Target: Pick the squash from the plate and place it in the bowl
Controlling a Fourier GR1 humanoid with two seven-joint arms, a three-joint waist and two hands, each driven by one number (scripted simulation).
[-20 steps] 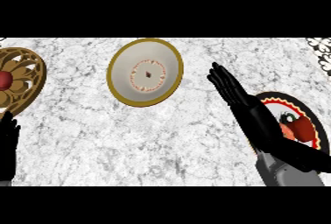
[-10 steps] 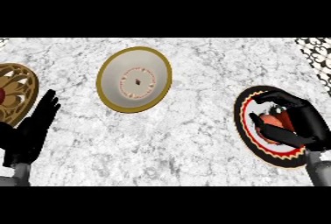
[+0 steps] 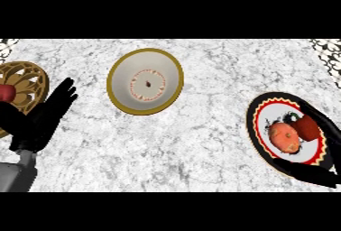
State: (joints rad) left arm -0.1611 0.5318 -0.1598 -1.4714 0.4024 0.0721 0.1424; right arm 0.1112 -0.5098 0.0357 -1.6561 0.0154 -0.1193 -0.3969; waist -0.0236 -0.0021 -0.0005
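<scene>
On the black-rimmed plate (image 3: 256,118) at right, the right hand (image 3: 313,173) reaches for the orange squash (image 3: 285,136) to lift it toward the gold-rimmed bowl (image 3: 120,72) at centre, while the left hand (image 3: 43,118) rests open at left.

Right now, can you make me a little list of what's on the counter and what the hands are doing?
bowl: white with a gold rim, top middle, nothing in it
plate: black rim, at the right
squash: orange, still on the plate
red item: on the plate, right beside the squash
gold openwork dish: far left
left hand: open, fingers straight, near the gold dish
right hand: reaching around the plate's right and lower edges; grip unclear
counter: grey marble
</scene>
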